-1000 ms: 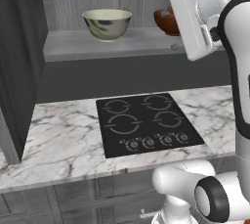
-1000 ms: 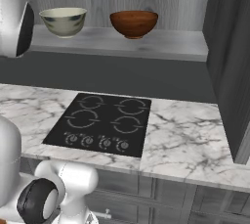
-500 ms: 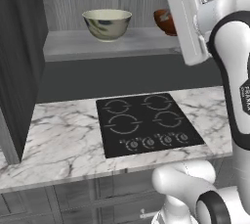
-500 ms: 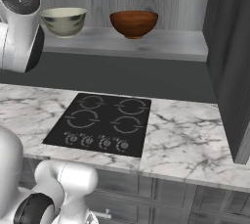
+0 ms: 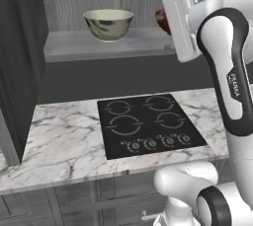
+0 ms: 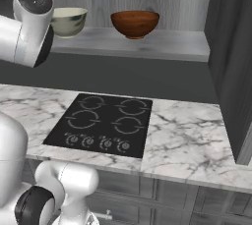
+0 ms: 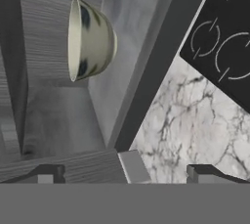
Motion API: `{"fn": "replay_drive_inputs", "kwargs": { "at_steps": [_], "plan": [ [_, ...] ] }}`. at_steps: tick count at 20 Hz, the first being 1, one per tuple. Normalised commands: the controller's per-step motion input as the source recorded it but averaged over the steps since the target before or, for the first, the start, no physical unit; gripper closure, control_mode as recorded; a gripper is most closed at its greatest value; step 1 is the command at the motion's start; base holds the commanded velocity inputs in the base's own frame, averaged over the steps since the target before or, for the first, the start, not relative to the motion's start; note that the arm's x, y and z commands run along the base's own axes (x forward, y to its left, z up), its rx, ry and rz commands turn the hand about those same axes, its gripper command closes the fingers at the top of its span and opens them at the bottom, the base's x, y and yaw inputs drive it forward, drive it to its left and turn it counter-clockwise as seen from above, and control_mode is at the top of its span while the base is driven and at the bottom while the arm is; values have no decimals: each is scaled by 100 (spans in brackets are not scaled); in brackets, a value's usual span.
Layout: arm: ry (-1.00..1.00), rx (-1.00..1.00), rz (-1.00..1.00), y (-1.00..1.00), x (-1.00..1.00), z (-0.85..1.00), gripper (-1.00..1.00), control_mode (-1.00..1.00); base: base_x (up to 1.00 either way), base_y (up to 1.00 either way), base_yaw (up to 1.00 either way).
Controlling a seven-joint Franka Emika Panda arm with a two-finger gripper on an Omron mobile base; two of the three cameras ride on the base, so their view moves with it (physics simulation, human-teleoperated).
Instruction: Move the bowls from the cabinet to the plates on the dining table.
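Bowls sit on the open cabinet shelf (image 6: pixel 147 44): the cream bowl (image 5: pixel 108 23) at 11 o'clock in the left base view, the brown bowl (image 6: pixel 135 23) near it, partly hidden there by the arm. End effector (image 7: pixel 124 171) fingers are spread, gripping nothing. Below, the marble desk (image 5: pixel 64 138) carries a black cooktop (image 5: pixel 148 124).

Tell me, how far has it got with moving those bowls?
Barely begun. The dark grey wood-grain cabinet stands open, which looks like the one step done. The cream, dark-smudged bowl and the glossy reddish-brown wooden bowl both sit on its shelf. The claw is open, holding nothing, facing the cream bowl. Both bowls remain to be carried off.
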Motion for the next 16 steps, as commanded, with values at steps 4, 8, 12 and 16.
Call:
{"fn": "replay_drive_inputs", "kwargs": {
  "at_steps": [4,8,12,16],
  "plan": [
    [1,0,1,-1,35,0,-100,-100,0,0,0],
    [-1,0,6,-2,40,-4,-100,-100,0,0,0],
    [-4,0,3,-1,41,-2,-100,-100,0,0,0],
    [-5,0,1,-1,37,0,-100,-100,0,0,0]
  ]
}}
